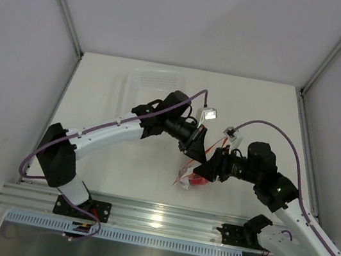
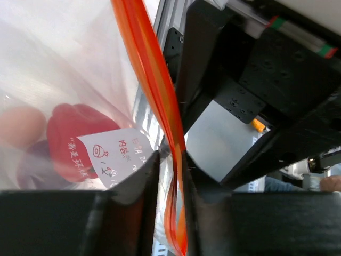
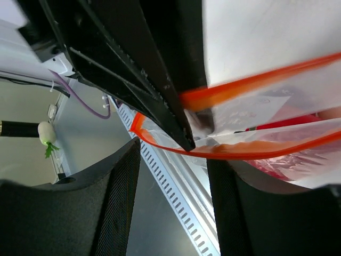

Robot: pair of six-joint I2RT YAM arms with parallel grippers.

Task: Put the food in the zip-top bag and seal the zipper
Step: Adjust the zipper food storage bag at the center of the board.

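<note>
The clear zip-top bag hangs just above the table between the two grippers, with red food showing low in it. In the left wrist view the red pepper, the peach ball and the purple piece lie inside the bag. My left gripper is shut on the orange zipper; it also shows in the top view. My right gripper is half open, right at the bag. The zipper's two strips stand apart just past its fingertips.
A white rectangular tray sits at the back of the table behind the left arm. A metal rail with a slotted cable channel runs along the near edge, just below the hanging bag. Grey walls close in both sides.
</note>
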